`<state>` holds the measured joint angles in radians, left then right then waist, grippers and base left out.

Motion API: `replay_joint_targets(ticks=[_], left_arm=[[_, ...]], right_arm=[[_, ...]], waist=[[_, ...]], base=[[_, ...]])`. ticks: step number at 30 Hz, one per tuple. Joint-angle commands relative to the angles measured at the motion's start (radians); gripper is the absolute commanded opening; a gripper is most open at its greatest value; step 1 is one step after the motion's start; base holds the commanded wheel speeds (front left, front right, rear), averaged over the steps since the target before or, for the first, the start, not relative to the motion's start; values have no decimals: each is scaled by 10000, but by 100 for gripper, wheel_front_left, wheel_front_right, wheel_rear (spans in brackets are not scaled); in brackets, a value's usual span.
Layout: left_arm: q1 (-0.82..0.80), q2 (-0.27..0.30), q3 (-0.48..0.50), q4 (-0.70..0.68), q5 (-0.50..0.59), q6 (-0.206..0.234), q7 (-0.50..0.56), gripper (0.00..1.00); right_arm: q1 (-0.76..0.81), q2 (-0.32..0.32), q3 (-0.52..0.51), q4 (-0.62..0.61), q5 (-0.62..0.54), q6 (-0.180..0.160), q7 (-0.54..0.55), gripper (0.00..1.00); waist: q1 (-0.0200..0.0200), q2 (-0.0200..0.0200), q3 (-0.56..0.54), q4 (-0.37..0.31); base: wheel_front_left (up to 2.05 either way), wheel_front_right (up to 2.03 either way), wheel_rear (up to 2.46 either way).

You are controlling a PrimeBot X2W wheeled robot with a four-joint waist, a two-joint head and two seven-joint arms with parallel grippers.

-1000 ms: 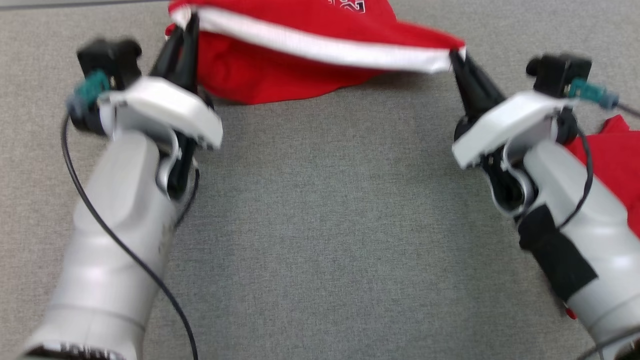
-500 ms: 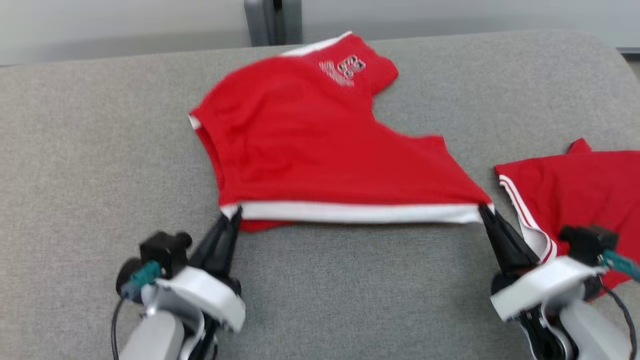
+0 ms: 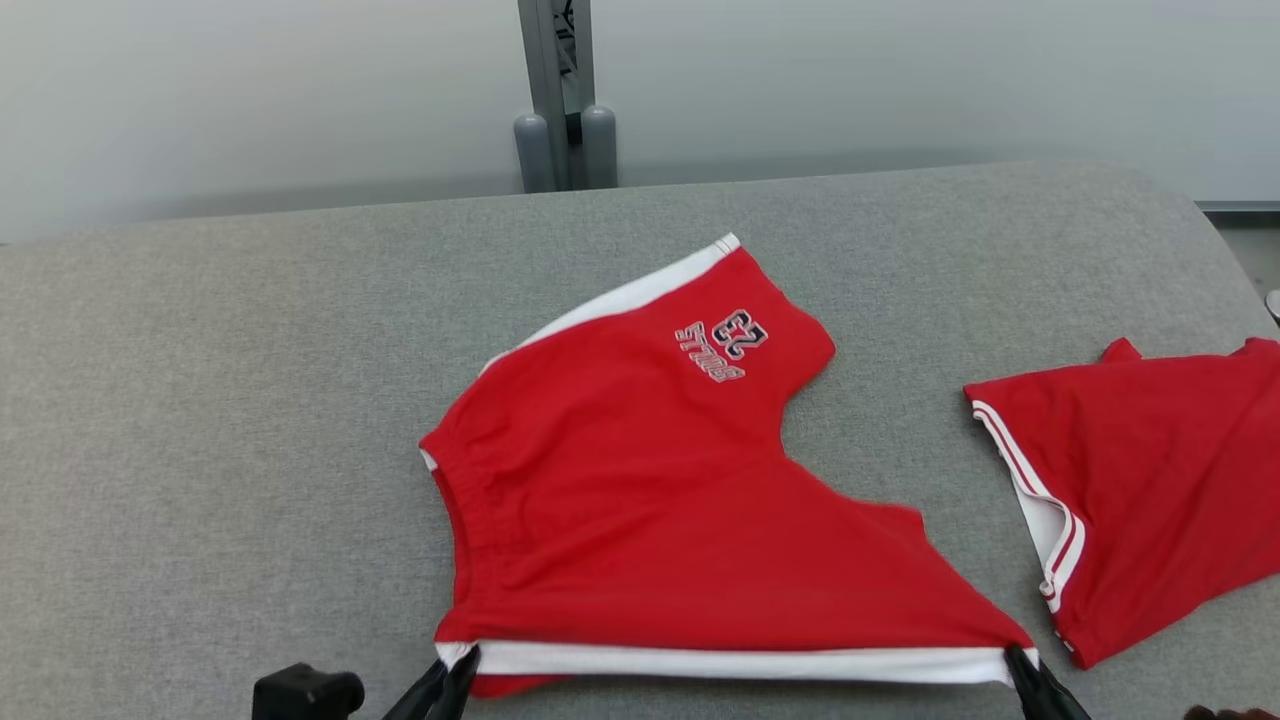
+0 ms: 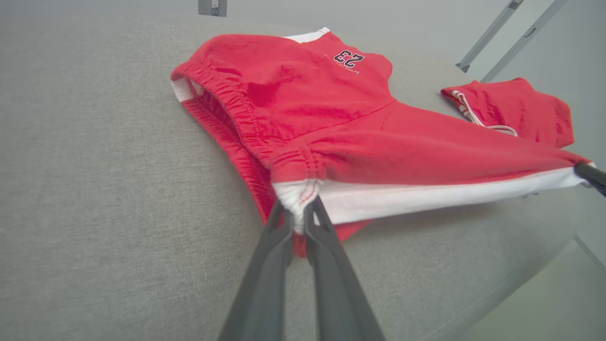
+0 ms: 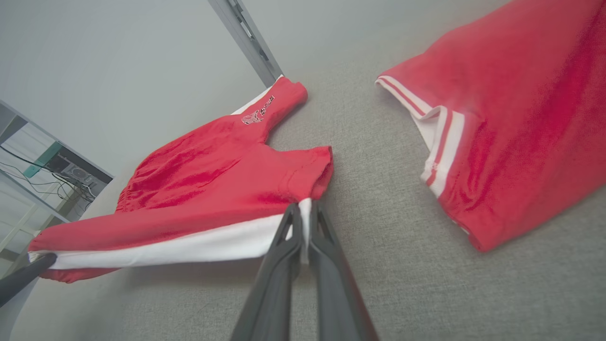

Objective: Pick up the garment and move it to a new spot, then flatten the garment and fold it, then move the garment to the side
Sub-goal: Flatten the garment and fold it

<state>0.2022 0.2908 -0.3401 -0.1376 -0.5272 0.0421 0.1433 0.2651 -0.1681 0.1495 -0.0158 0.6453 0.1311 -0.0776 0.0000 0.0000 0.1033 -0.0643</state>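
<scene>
Head view: left gripper (image 3: pixel 448 682) and right gripper (image 3: pixel 1032 682) pinch shorts (image 3: pixel 640 500) at white band (image 3: pixel 740 662); lay it taut, clear of other garment (image 3: pixel 1160 490)

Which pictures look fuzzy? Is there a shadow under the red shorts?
Head view: sharp, red shorts included. Left wrist view: left gripper blurs near the lens. Right wrist view: right gripper blurs too; soft shadow under the white band.
</scene>
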Motion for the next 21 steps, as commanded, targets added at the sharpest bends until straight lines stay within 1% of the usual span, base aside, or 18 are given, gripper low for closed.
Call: replay_joint_targets(ticks=[1, 3, 6, 9, 11, 12, 14, 15, 16, 17, 18, 19, 20, 21], left_arm=[[296, 207, 156, -430, -86, 211, 225, 0], [705, 398, 200, -999, -189, 344, 546, 0], [952, 562, 220, -1628, -290, 408, 814, 0], [777, 595, 298, -1876, -276, 484, 884, 0], [540, 559, 288, -1866, -253, 492, 947, 0], [418, 550, 317, -1778, -226, 508, 946, 0], [71, 486, 351, -1590, -212, 468, 877, 0], [-125, 503, 347, -1463, -147, 434, 870, 0], [-373, 404, 367, -1388, -185, 398, 798, 0], [-620, 356, 367, -1257, -214, 369, 798, 0], [-620, 356, 367, -1257, -214, 369, 798, 0], [-1103, 268, 323, -963, -218, 253, 759, 0], [-1103, 268, 323, -963, -218, 253, 759, 0], [-1410, 231, 244, -763, -235, 132, 799, 0]], right_arm=[[397, 105, -378, -492, -233, -5, 300, 0], [881, 324, -739, -1258, -579, -5, 777, 0], [1171, 603, -1243, -2135, -888, -5, 1305, 0], [911, 796, -1713, -2623, -1229, -7, 1591, 0], [492, 821, -1833, -2778, -1344, -7, 1711, 0], [234, 705, -1884, -2731, -1487, -7, 1791, 0], [-399, 683, -1956, -2537, -1331, -17, 1781, 0], [-748, 408, -1974, -2308, -1542, -19, 1868, 0], [-1139, 329, -1986, -2155, -1537, -34, 1816, 0], [-1619, 346, -1966, -1943, -1414, -36, 1762, 0], [-1619, 346, -1966, -1943, -1414, -36, 1762, 0], [-2479, 53, -1857, -1376, -1410, -37, 1790, 0], [-2479, 53, -1857, -1376, -1410, -37, 1790, 0], [-2972, 37, -1789, -1037, -1259, -37, 1781, 0]], waist=[[0, 0, -79, 29], [0, 0, -82, 34], [0, 0, -87, 93], [0, 0, -70, 226], [0, 0, -12, 323], [0, 0, -4, 350], [0, 0, 130, 475], [0, 0, 199, 520], [0, 0, 316, 611], [0, 0, 445, 676], [0, 0, 445, 676], [0, 0, 686, 819], [0, 0, 686, 819], [0, 0, 824, 909]], base=[[0, 0, 0], [0, 0, 0], [0, 0, 0], [0, 0, 0], [0, 0, 0], [0, 0, 0], [0, 0, 0], [0, 0, 0], [0, 0, 0], [0, 0, 0], [0, 0, 0], [0, 0, 0], [0, 0, 0], [0, 0, 0]])
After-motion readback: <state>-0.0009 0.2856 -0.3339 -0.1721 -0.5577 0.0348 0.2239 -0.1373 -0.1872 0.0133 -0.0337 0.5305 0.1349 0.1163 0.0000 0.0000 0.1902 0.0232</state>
